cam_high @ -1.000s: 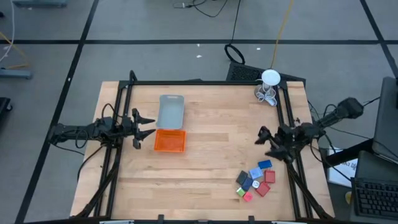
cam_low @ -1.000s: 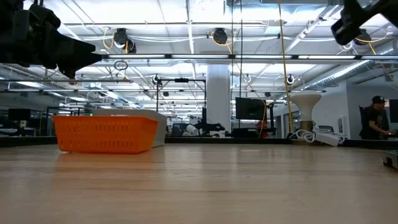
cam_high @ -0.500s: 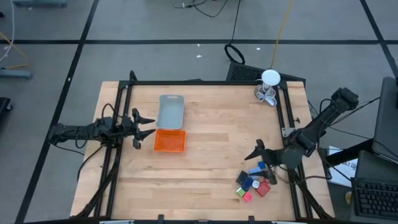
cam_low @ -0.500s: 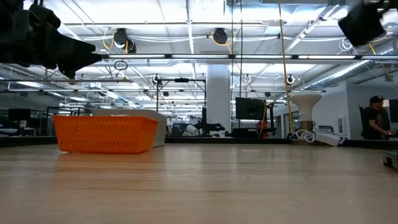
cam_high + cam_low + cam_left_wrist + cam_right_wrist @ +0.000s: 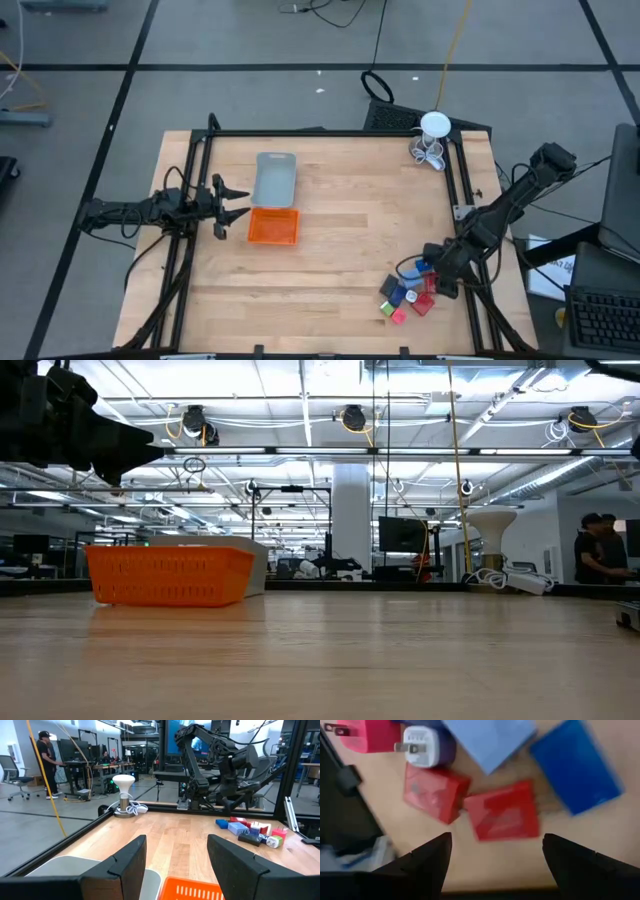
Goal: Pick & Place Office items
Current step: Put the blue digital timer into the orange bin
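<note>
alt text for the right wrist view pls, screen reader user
The right gripper, fingers open, hovers close above a cluster of small office items on the wooden table: two red blocks, a dark blue block, a light blue block, a pink block and a white plug. Nothing is held.

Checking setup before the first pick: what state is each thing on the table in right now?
Left gripper: open, empty, beside the trays.
Right gripper: open, empty, down over the office items.
Office items: clustered loose on the table, none held.
Orange tray: empty, against the grey tray.
Grey tray: empty.
White round thing: upright at the table's far edge.
</note>
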Action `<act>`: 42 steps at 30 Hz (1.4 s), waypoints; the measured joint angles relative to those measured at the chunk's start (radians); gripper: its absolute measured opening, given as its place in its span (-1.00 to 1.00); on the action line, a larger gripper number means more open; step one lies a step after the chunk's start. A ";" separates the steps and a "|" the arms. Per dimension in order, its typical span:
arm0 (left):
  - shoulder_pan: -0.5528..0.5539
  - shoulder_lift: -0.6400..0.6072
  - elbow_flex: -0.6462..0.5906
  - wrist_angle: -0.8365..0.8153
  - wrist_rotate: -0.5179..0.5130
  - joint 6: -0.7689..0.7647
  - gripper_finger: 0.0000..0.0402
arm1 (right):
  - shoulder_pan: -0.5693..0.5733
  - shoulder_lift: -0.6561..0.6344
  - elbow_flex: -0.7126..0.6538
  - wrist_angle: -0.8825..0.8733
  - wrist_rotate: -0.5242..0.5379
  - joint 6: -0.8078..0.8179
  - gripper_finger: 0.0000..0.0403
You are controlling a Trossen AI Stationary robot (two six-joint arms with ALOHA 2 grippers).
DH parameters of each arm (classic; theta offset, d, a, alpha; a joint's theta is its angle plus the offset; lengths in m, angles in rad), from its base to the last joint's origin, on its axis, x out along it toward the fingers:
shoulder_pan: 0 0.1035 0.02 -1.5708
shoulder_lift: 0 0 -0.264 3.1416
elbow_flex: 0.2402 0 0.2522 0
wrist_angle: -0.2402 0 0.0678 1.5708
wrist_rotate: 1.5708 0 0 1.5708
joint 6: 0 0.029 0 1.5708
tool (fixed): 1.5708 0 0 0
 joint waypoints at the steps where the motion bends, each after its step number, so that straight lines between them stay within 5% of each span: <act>1: 0.000 0.000 0.000 0.000 0.000 0.000 0.07 | 0.012 0.000 0.000 0.003 0.000 0.025 0.50; 19: 0.000 0.000 0.000 0.000 0.001 0.000 0.06 | 0.075 0.038 -0.185 0.157 -0.007 0.173 0.50; 29: 0.000 0.000 0.000 0.001 0.001 0.000 0.07 | 0.068 -0.006 -0.191 0.146 0.033 0.125 0.50; 42: 0.000 0.000 0.000 0.001 0.000 0.000 0.06 | 0.065 -0.068 -0.195 0.458 0.241 -0.077 0.50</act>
